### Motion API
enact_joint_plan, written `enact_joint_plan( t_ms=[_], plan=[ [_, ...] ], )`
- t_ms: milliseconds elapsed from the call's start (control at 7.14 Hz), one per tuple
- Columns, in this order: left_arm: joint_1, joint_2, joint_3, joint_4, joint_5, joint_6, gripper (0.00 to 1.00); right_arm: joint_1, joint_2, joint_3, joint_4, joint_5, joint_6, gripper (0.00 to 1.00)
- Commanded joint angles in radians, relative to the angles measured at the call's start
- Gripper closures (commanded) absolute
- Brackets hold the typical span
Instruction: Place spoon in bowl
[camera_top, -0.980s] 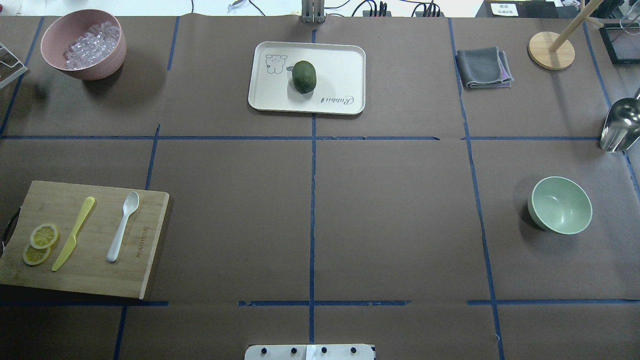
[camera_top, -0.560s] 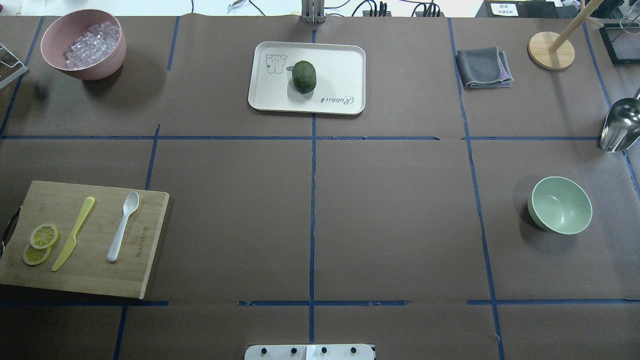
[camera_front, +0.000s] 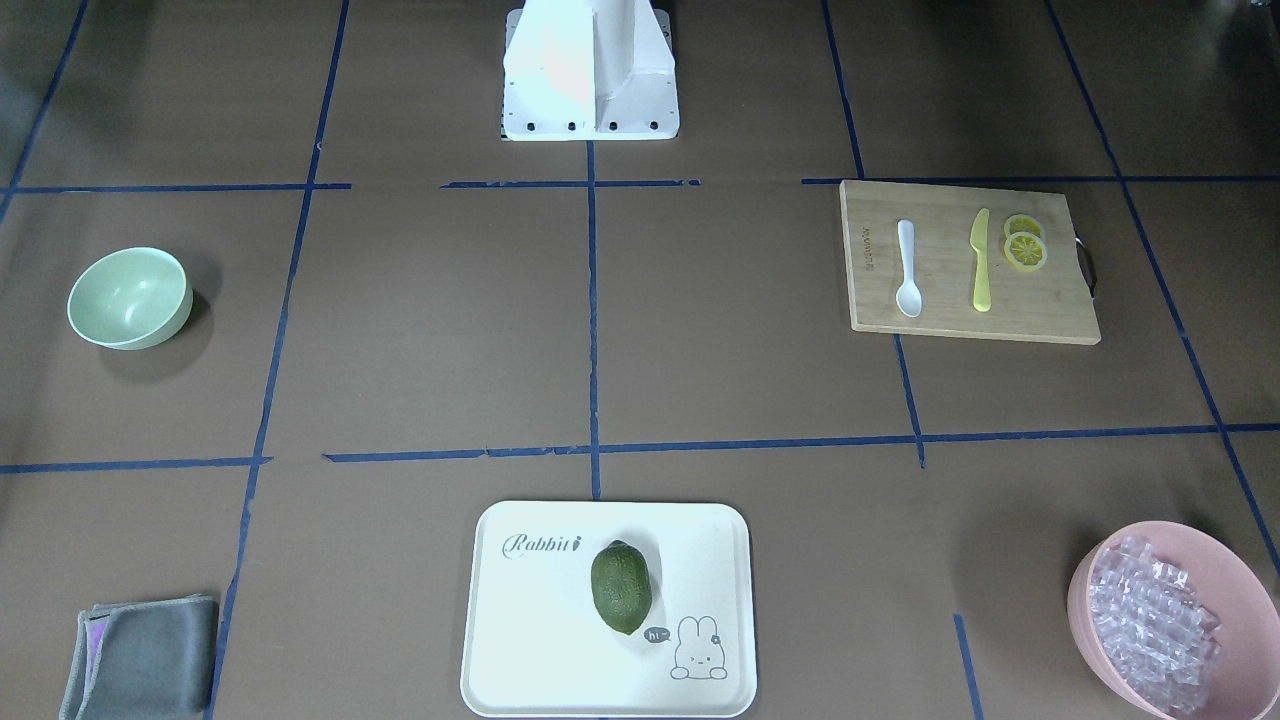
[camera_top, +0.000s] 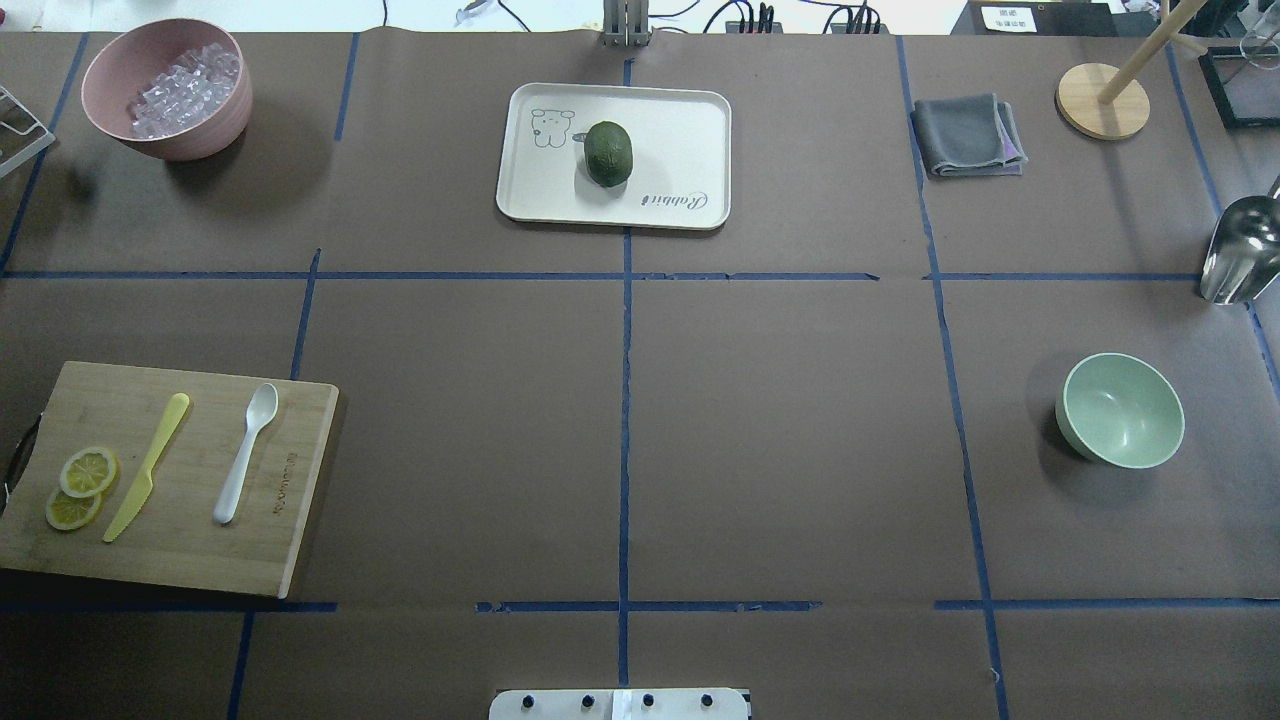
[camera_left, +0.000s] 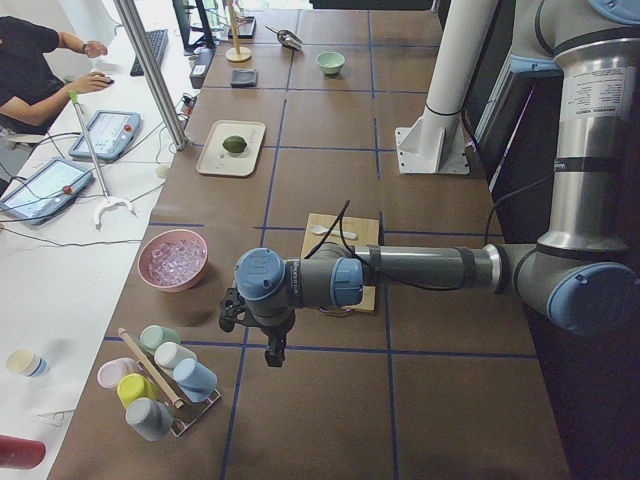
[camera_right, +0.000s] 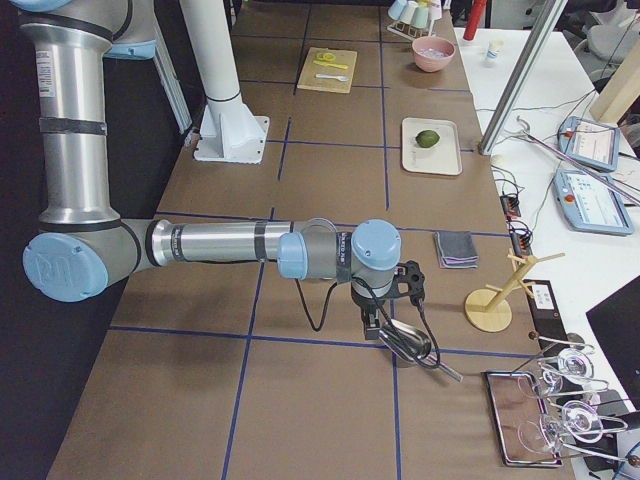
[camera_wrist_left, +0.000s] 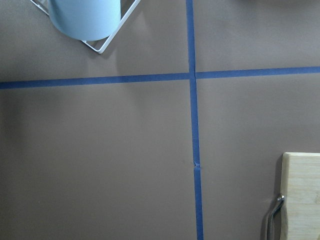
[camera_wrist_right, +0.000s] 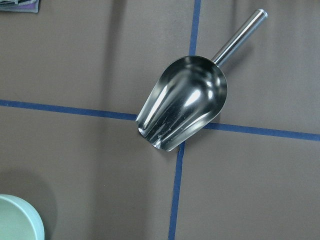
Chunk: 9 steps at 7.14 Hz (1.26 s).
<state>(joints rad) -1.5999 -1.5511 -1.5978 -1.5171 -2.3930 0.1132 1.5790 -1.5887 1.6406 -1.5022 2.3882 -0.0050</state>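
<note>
Nothing has shifted: spoon (camera_top: 244, 457) lies on the cutting board (camera_top: 180, 555) beside the knife (camera_top: 148, 468); bowl (camera_top: 1120, 410) stands well apart across the worktop (camera_top: 780, 420). Left pincer (camera_left: 272, 350), right pincer (camera_right: 373, 323): opening cannot be told.

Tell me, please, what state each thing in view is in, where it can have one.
spoon: lying flat on the cutting board, not held.
bowl: upright, empty.
pink bowl: upright, holding clear cubes.
tray: flat, carrying one green fruit.
cloth: folded.
metal scoop: lying down, empty.
left tool: open or shut, cannot tell.
right tool: over the metal scoop; open or shut, cannot tell.
</note>
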Motion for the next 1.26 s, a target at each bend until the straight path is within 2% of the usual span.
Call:
enact_joint_plan(
  t_ms=[0, 140, 280, 560, 700, 840, 1120],
  plan=[
    [0.000, -0.001, -0.004, 0.000, 0.000, -0.004, 0.00, -0.036, -0.062, 0.024, 0.199, 0.011, 0.235, 0.01],
    [0.000, -0.001, -0.004, 0.000, 0.000, -0.004, 0.00, -0.084, -0.110, 0.045, 0.327, 0.041, 0.391, 0.01],
    [0.000, -0.001, -0.002, 0.000, 0.000, -0.004, 0.00, -0.144, -0.135, 0.079, 0.389, 0.052, 0.527, 0.01],
    [0.000, -0.001, -0.004, 0.000, 0.000, -0.004, 0.00, -0.284, -0.181, 0.168, 0.398, 0.039, 0.659, 0.01],
    [0.000, -0.001, -0.004, 0.000, 0.000, -0.004, 0.00, -0.356, -0.207, 0.171, 0.430, -0.013, 0.687, 0.01],
    [0.000, -0.001, -0.004, 0.000, 0.000, -0.004, 0.00, -0.441, -0.232, 0.165, 0.500, -0.109, 0.770, 0.01],
    [0.000, -0.001, -0.002, 0.000, 0.000, -0.004, 0.00, -0.510, -0.228, 0.073, 0.617, -0.144, 0.829, 0.01]
  ],
)
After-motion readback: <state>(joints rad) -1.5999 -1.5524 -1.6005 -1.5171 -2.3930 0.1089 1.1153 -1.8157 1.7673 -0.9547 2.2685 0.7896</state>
